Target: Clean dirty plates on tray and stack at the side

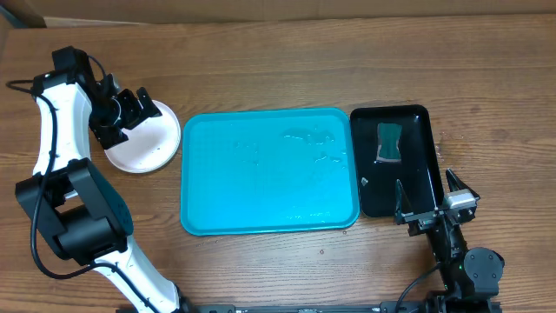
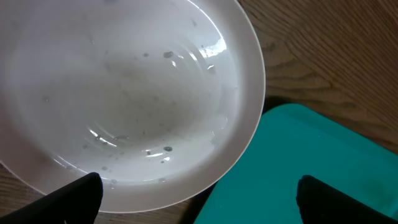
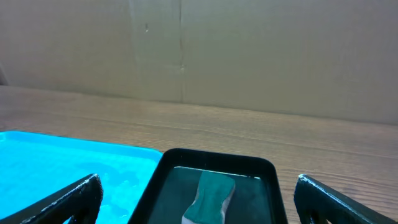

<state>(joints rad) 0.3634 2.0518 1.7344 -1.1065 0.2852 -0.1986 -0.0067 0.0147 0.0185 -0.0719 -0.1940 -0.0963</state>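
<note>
A white plate rests on the wooden table just left of the turquoise tray. It is wet, with droplets on its face; I cannot tell whether other plates lie under it. My left gripper hovers over the plate's far edge, open, with nothing between its fingers. Only water streaks show on the tray. My right gripper stands open at the near end of the black tray, holding nothing.
A narrow black tray sits right of the turquoise one, with a green sponge lying in it. A cardboard wall closes the far side of the table.
</note>
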